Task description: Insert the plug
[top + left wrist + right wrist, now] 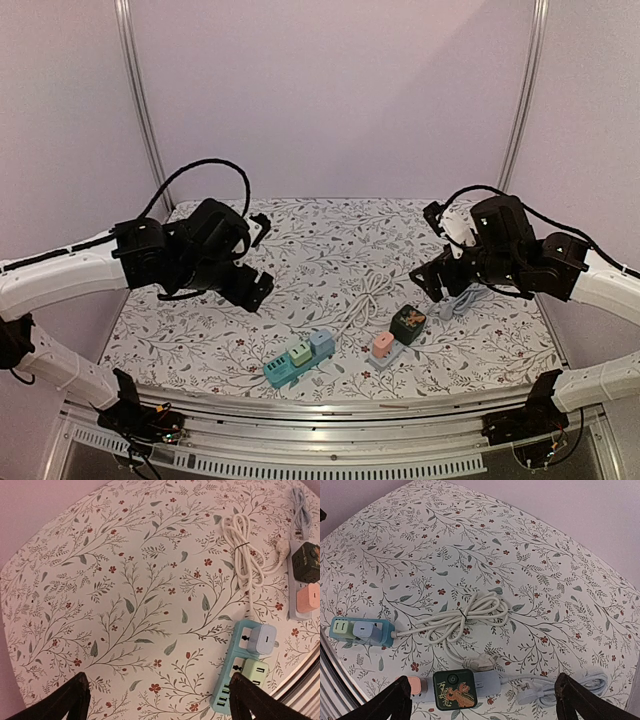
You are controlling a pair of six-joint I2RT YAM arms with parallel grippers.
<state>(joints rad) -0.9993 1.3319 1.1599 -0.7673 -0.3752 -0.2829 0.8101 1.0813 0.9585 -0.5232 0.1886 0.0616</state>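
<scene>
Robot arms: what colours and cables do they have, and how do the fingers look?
The left arm and right arm have white shells with black joints and wrists. A black cable loops over each wrist. The fingers are dark, flat and tapering.

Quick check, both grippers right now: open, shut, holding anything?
Left gripper: open, holding nothing.
Right gripper: open, holding nothing.

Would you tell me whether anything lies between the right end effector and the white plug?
Nothing visible does: the open right end effector hangs over the white plug, which lies uncovered beside the grey power strip.
</scene>
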